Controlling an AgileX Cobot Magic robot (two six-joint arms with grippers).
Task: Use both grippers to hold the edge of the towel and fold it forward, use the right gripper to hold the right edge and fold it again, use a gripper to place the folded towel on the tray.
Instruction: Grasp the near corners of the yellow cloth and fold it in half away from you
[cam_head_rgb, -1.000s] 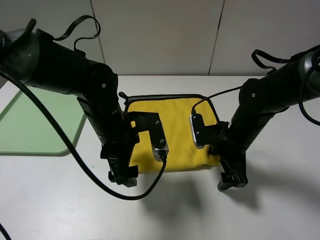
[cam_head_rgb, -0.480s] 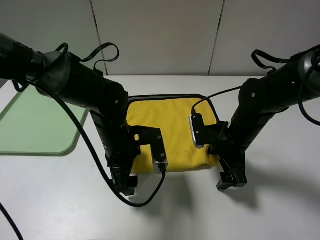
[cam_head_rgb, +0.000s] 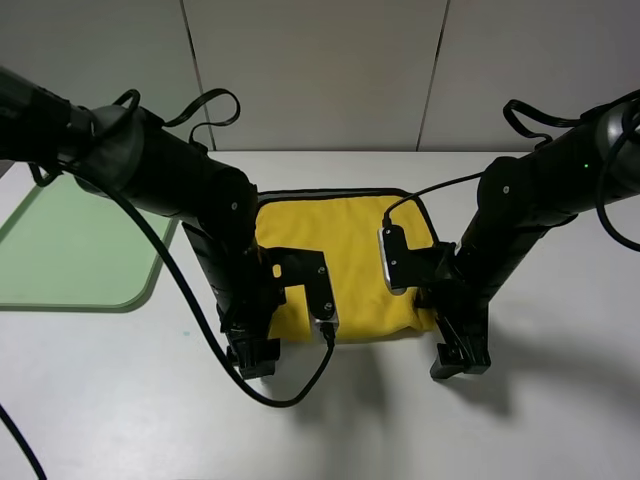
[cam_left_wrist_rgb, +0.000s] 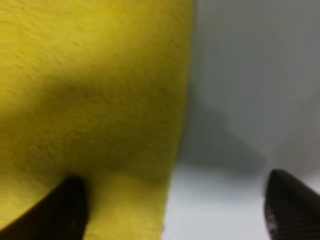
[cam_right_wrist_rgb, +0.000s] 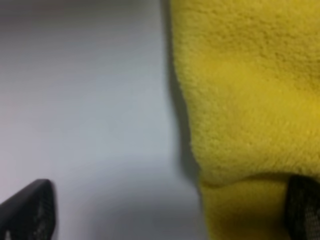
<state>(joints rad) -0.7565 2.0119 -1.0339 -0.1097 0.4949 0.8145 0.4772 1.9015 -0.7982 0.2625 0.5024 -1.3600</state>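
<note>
left gripper (cam_head_rgb: 253, 357) and right gripper (cam_head_rgb: 460, 362): fingers spread, pinching nothing, each astride a near corner of towel (cam_head_rgb: 350, 240) | towel flat, midway between side edges, toward far edge | tray (cam_head_rgb: 60, 260) at left edge, without towel | progress: probably all folds left | change: left gripper lowered to towel, right almost unmoved

High overview, wrist views close, seemingly sharing towel (cam_head_rgb: 355, 250)

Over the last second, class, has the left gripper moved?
Yes. The left gripper has moved down toward the table against the still towel. Its arm now covers the towel's far-left corner.
</note>
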